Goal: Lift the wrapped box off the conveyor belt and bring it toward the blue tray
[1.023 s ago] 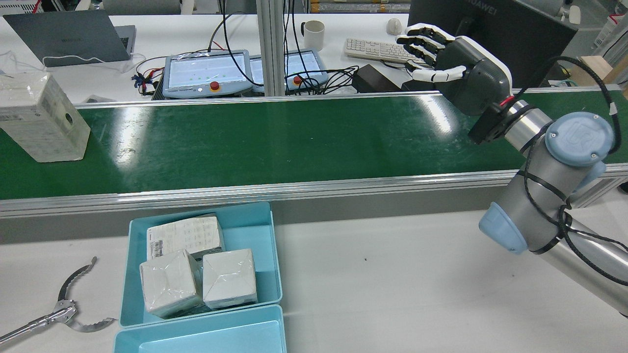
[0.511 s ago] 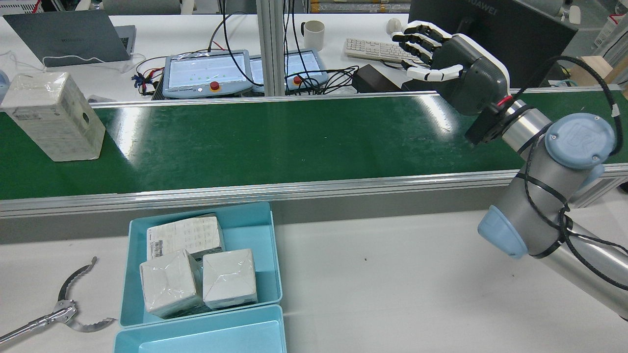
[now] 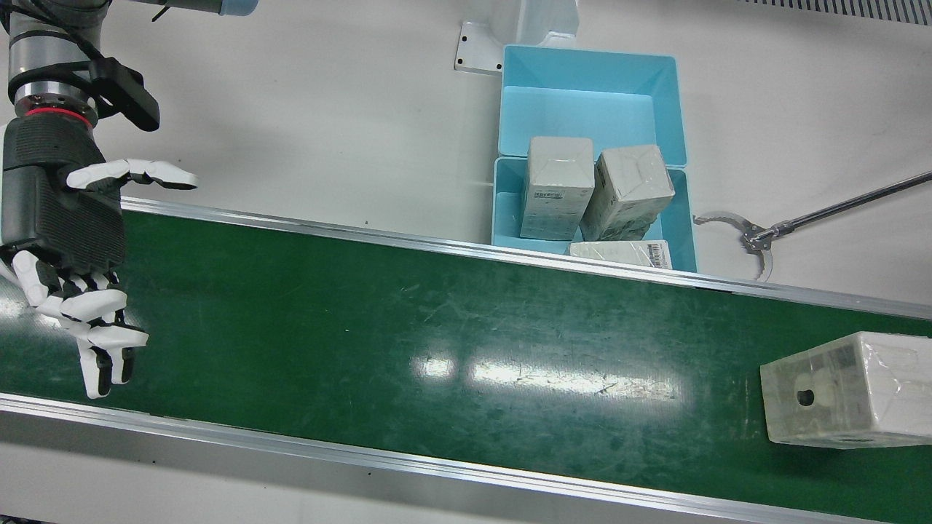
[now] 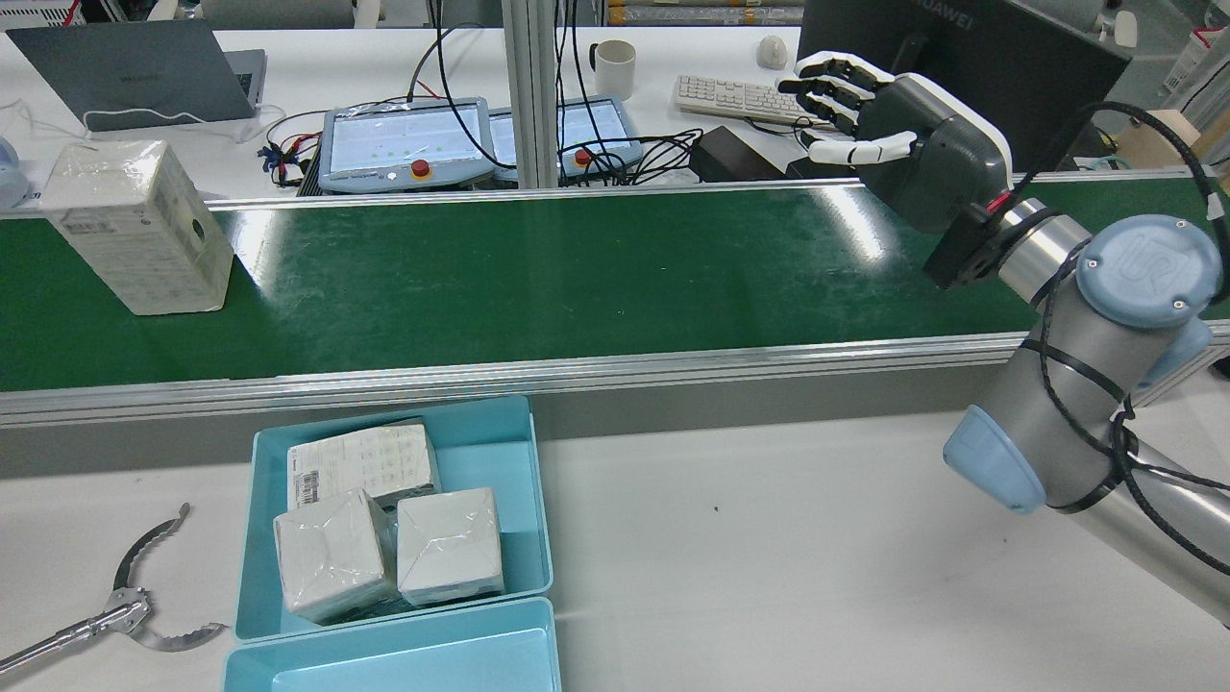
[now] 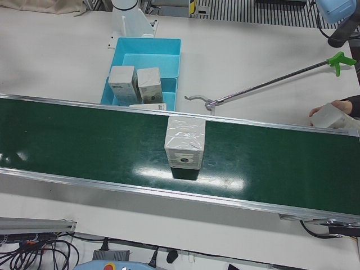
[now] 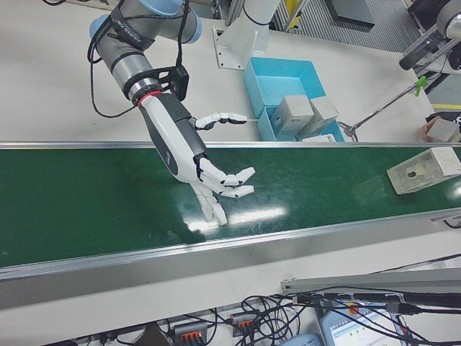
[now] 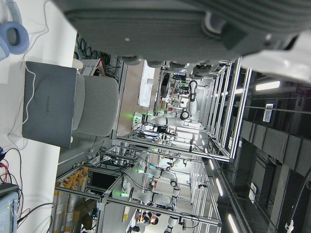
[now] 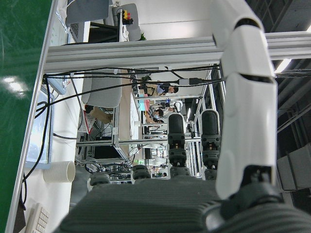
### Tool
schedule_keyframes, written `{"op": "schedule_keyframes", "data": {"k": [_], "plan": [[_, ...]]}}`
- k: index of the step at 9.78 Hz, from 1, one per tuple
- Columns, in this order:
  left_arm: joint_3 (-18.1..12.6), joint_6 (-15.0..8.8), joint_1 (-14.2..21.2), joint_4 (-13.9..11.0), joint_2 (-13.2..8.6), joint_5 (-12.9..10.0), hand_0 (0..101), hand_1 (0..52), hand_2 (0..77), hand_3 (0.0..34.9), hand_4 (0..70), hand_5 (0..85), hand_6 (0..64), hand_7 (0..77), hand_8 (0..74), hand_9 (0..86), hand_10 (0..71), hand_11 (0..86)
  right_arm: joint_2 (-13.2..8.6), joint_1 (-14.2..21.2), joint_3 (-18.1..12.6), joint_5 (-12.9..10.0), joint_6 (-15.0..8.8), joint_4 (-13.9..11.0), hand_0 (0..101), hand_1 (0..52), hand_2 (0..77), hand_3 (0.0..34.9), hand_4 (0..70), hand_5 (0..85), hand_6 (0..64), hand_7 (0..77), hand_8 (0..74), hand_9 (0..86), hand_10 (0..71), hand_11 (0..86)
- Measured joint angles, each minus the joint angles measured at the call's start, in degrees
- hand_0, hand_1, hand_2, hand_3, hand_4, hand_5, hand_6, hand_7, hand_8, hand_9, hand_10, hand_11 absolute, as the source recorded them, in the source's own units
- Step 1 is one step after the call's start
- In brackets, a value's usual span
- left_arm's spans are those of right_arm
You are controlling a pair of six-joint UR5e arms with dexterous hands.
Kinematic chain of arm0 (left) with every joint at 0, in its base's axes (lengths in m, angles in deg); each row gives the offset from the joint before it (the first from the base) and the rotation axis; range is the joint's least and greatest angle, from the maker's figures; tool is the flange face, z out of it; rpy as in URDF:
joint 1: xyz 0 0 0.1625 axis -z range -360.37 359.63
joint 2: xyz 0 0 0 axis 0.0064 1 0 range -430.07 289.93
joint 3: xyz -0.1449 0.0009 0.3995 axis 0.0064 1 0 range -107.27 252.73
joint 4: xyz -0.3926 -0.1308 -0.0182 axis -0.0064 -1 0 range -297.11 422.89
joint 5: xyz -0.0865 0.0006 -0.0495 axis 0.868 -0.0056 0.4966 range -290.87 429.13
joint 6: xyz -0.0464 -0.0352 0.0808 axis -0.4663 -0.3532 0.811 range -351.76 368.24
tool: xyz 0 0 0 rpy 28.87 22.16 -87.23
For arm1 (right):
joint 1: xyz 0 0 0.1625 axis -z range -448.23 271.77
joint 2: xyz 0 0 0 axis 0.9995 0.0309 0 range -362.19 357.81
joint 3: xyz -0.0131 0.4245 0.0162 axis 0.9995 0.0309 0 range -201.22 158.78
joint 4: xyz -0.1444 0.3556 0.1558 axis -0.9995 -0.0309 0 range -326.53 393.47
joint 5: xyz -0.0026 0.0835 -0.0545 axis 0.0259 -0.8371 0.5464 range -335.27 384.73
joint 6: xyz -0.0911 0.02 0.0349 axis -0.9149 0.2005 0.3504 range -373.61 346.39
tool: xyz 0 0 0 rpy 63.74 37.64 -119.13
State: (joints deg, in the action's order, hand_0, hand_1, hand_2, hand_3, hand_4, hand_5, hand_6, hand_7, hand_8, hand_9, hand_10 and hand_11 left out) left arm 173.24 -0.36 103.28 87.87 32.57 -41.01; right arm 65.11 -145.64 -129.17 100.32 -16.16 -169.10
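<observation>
A white wrapped box [image 4: 144, 226] stands on the green conveyor belt [image 4: 577, 279] at its left end in the rear view; it also shows in the front view [image 3: 848, 389] and the left-front view [image 5: 185, 143]. My right hand [image 4: 903, 135] hovers open and empty over the belt's other end, far from the box, fingers spread [image 3: 65, 240] [image 6: 187, 155]. The blue tray [image 4: 538, 500] beside the belt holds three wrapped boxes [image 3: 557, 185]. Only the edge of my left hand [image 7: 170, 29] shows, in its own view; its fingers are hidden.
A second, empty blue tray [image 3: 590, 94] adjoins the first. A long reach-grabber tool [image 3: 757, 233] lies on the white table near the trays. A person's hand holds another box [image 5: 332, 115] at the belt's end. Teach pendants [image 4: 404, 144] and a keyboard [image 4: 735, 96] lie behind the belt.
The wrapped box has travelled along the belt toward my right hand. My right hand has shifted slightly and stays open.
</observation>
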Motion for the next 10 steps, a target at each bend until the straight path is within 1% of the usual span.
{"op": "schedule_keyframes", "data": {"k": [1, 2, 3, 4, 5, 6, 7, 8, 10], "plan": [[0.0, 0.0, 0.0, 0.0, 0.0, 0.0, 0, 0.0, 0.5, 0.0, 0.0, 1.1, 0.0, 0.5, 0.0, 0.0, 0.5, 0.0, 0.3, -0.1, -0.3, 0.1, 0.0, -0.8, 49, 15.3, 19.6, 21.6, 13.6, 37.6, 6.0, 27.8, 0.0, 5.4, 0.0, 1.1], [0.0, 0.0, 0.0, 0.0, 0.0, 0.0, 0, 0.0, 1.1, 0.0, 0.0, 1.1, 0.0, 0.0, 0.0, 0.0, 0.0, 0.0, 0.5, -0.1, -0.4, 0.1, -0.1, -1.2, 48, 15.3, 19.6, 21.7, 13.6, 37.6, 6.0, 27.8, 0.0, 5.4, 0.0, 1.1], [0.0, 0.0, 0.0, 0.0, 0.0, 0.0, 0, 0.0, 1.1, 0.0, 0.0, 1.1, 0.0, 0.0, 0.0, 0.0, 0.0, 0.0, 0.6, -0.1, -0.5, 0.1, -0.1, -1.4, 48, 15.3, 19.6, 21.7, 13.1, 37.1, 2.7, 27.8, 0.0, 5.4, 0.0, 1.1], [0.0, 0.0, 0.0, 0.0, 0.0, 0.0, 0, 0.0, 0.5, 0.0, 0.0, 1.1, 0.0, 0.0, 0.0, 0.0, 0.5, 0.0, 0.7, -0.1, -0.5, 0.2, -0.1, -1.5, 48, 15.3, 19.6, 21.7, 13.1, 37.1, 2.7, 27.8, 0.0, 5.4, 0.0, 1.1], [0.0, 0.0, 0.0, 0.0, 0.0, 0.0, 0, 0.0, 0.5, 0.0, 0.0, 1.1, 0.0, 0.0, 0.0, 0.0, 0.5, 0.0, 0.7, -0.2, -0.6, 0.3, -0.2, -1.6, 46, 8.7, 15.8, 20.7, 13.1, 36.0, 4.4, 26.7, 0.0, 4.9, 0.0, 1.1], [0.0, 0.0, 0.0, 0.0, 0.0, 0.0, 0, 0.0, 0.5, 0.0, 0.0, 1.1, 0.0, 0.0, 0.0, 0.0, 0.5, 0.0, 0.7, -0.2, -0.6, 0.4, -0.2, -1.6, 45, 10.4, 16.4, 22.7, 14.2, 34.9, 4.4, 26.7, 0.0, 4.9, 0.0, 1.1], [0.0, 0.0, 0.0, 0.0, 0.0, 0.0, 0, 0.0, 0.5, 0.0, 0.0, 1.1, 0.0, 0.0, 0.0, 0.0, 0.5, 0.0, 0.7, -0.1, -0.4, 0.4, -0.2, -1.6, 47, 15.3, 18.5, 26.5, 11.5, 34.4, 1.6, 26.7, 0.0, 4.9, 0.0, 1.1], [0.0, 0.0, 0.0, 0.0, 0.0, 0.0, 0, 0.0, 0.5, 0.0, 0.0, 1.1, 0.0, 0.0, 0.0, 0.0, 0.5, 0.0, 0.6, 0.5, -0.2, 0.4, -0.4, -1.6, 49, 18.5, 17.5, 25.7, 10.4, 35.5, 3.8, 26.2, 0.0, 4.9, 0.0, 1.1], [0.0, 0.0, 0.0, 0.0, 0.0, 0.0, 0, 0.0, 1.1, 0.0, 0.0, 1.1, 0.0, 0.5, 0.0, 0.0, 0.5, 0.0, 0.0, 2.0, 0.1, 0.1, -1.3, -1.6, 49, 18.5, 17.5, 25.7, 10.4, 35.5, 3.8, 26.2, 0.0, 4.9, 0.0, 1.1]]}}
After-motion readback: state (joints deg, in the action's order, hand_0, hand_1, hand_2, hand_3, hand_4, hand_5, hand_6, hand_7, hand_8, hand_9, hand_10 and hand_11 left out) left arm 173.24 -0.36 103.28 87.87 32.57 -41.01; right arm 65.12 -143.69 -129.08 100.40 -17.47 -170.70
